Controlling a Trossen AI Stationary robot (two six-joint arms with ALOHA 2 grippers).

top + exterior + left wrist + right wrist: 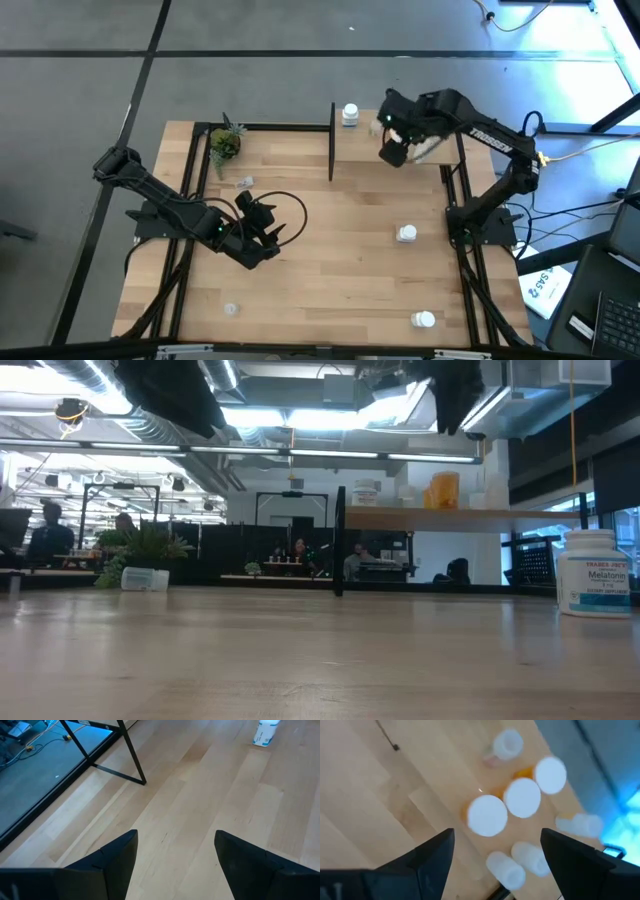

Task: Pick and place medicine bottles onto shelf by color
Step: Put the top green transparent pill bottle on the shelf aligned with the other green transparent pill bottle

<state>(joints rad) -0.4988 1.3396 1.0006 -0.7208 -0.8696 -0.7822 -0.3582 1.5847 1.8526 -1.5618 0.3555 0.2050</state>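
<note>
**Over the shelf: right end effector spread above a bottle cluster**

On the wooden surface (pixel 340 260), largest of all, both dark arms and a scatter of bottles. At its far edge, the raised light-wood shelf (pixel 395 175) between black posts, much smaller. Above the shelf's middle, the right end effector (pixel 495 845), fingers wide apart and clamped on nothing, looking straight down on a tight cluster: three orange bottles (pixel 522 797) with white caps, touching or nearly so, with clear bottles (pixel 507 744) around them. At the shelf's far left corner, one white bottle (pixel 349 114), upright and alone. Well above the surface's left-middle part, the left end effector (pixel 175 855), fingers likewise apart and empty, only bare wood between them. Near the surface's right side, a white bottle (pixel 406 234); another (pixel 424 320) close to the near right edge. Near the far left post, a small green potted plant (pixel 225 143), with a clear bottle (pixel 245 182) just beside it. Close to the near left edge, one more clear bottle (pixel 230 309).
</note>
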